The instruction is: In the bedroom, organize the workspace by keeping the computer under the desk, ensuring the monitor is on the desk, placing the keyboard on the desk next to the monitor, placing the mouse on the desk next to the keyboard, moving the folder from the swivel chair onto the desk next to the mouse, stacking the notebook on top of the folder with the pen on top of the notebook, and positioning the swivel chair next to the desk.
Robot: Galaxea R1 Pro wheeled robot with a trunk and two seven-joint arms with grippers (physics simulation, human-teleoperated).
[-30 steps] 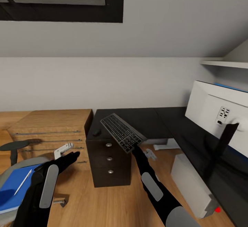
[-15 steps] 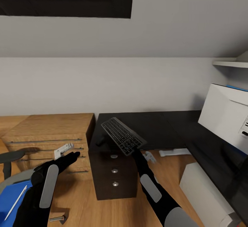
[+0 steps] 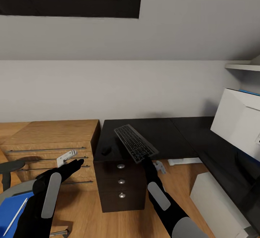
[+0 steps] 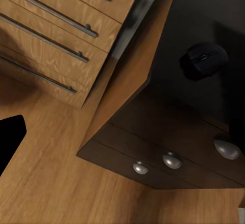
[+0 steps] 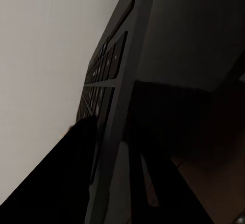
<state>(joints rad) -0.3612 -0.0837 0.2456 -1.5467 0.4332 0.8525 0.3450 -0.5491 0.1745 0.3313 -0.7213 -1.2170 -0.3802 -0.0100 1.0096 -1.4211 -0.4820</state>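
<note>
While the right gripper (image 3: 145,159) is clamped on the near end of the flat black keyboard (image 3: 136,143), the board hangs tilted above the long black desk (image 3: 169,133), not yet set down. A small dark mouse (image 3: 105,150) already lies on the worktop near its corner, above the black drawers with round silver knobs (image 3: 121,180). The wide monitor's light grey-white back (image 3: 238,124) stands on the desk's other wing, and the pale boxy computer (image 3: 216,203) sits on the floor beneath it. I'd judge the mouse, monitor and computer done. Left over: the bright blue folder (image 3: 12,209) with the slim white pen (image 3: 15,211) on it rests on the grey swivel chair (image 3: 14,187). The left gripper (image 3: 66,157) hovers free near the wooden chest (image 3: 48,142); whether its fingers are apart I cannot tell.
</note>
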